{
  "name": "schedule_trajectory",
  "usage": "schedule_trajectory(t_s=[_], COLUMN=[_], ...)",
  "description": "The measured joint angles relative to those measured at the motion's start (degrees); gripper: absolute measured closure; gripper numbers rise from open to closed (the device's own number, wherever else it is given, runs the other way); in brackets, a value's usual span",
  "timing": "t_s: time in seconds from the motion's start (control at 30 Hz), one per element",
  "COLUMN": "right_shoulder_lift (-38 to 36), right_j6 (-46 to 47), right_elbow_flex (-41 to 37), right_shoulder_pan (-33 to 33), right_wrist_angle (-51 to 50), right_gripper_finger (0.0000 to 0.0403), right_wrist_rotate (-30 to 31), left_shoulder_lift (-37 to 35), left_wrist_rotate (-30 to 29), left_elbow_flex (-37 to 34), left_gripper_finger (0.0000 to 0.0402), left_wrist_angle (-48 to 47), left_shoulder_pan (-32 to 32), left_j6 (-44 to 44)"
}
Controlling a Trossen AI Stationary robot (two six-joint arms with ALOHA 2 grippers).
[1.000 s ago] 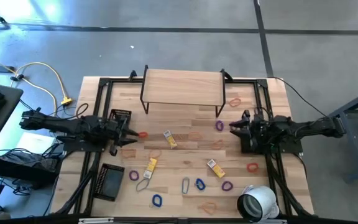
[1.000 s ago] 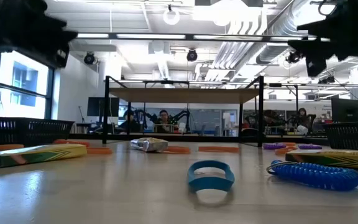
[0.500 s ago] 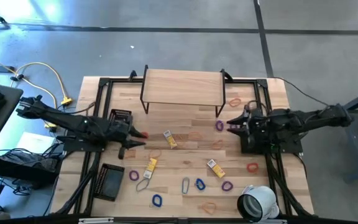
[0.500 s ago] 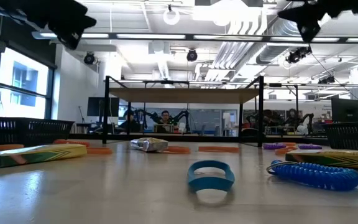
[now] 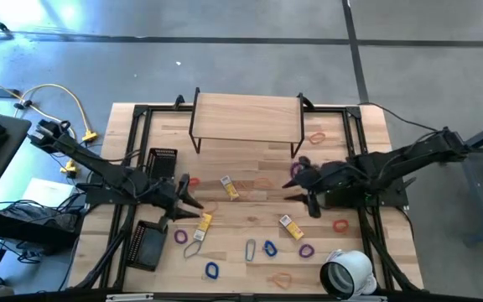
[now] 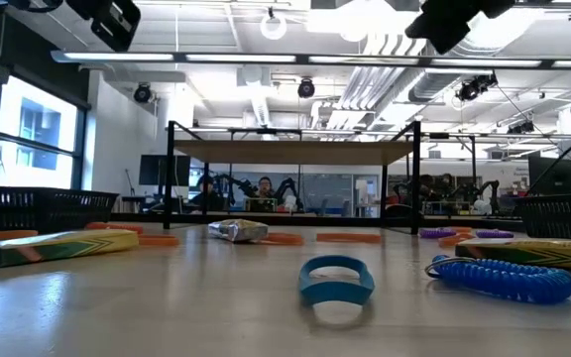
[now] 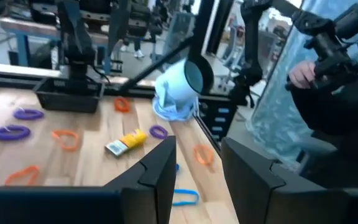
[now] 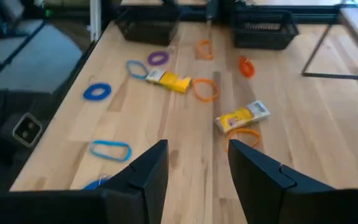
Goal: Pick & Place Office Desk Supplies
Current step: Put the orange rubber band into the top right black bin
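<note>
The supplies lie scattered over the table [image 5: 250, 189], with a yellow packet [image 5: 202, 222] and a teal band [image 5: 250, 249] toward its front edge. The left gripper [image 5: 187, 201] hovers near the left side and the right gripper [image 5: 298, 189] nearer the middle. Both have their fingers parted and grasp nothing.

Nothing readable anywhere. Yellow-and-white packets [image 8: 242, 116] look printed, but too small and blurry to make out a single letter. No labels, numbers or brand marks legible on the black mesh baskets [image 8: 148, 25], the white bin or the counter [image 5: 250, 210]. Room behind in the low view: no legible signs either.
</note>
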Motion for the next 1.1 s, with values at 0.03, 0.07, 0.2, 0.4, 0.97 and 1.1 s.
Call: schedule_trajectory(t_s=[0.03,0.07,0.2,0.4,0.97,1.1], right_shoulder_lift=[0.86,1.66,3.96,3.46,9.99,14.18], right_j6=[-0.05,-0.01,7.31,22.79,16.05,15.05], right_elbow_flex=[0.01,0.02,0.02,0.02,-0.29,-0.57], right_shoulder_pan=[0.26,0.65,1.08,-0.82,-1.59,-1.56], right_wrist_angle=[0.44,0.61,0.17,-6.85,-19.03,-19.09], right_gripper_finger=[0.0247,0.0247,0.0246,0.0235,0.0251,0.0251], right_wrist_rotate=[0.01,0.40,5.30,6.70,3.74,4.97], left_shoulder_lift=[0.46,0.89,2.75,5.10,8.33,8.33], left_wrist_rotate=[0.00,-0.01,-0.02,-0.02,-0.13,-0.13], left_elbow_flex=[0.00,0.00,0.00,0.00,-0.02,-0.02], left_gripper_finger=[0.0278,0.0278,0.0278,0.0278,0.0278,0.0278], left_wrist_angle=[0.08,0.08,0.08,0.07,0.49,0.47], left_shoulder_pan=[-0.43,-0.89,-2.71,-3.48,-3.46,-3.46], left_j6=[-0.15,-0.60,-2.45,-2.38,-3.02,-3.44])
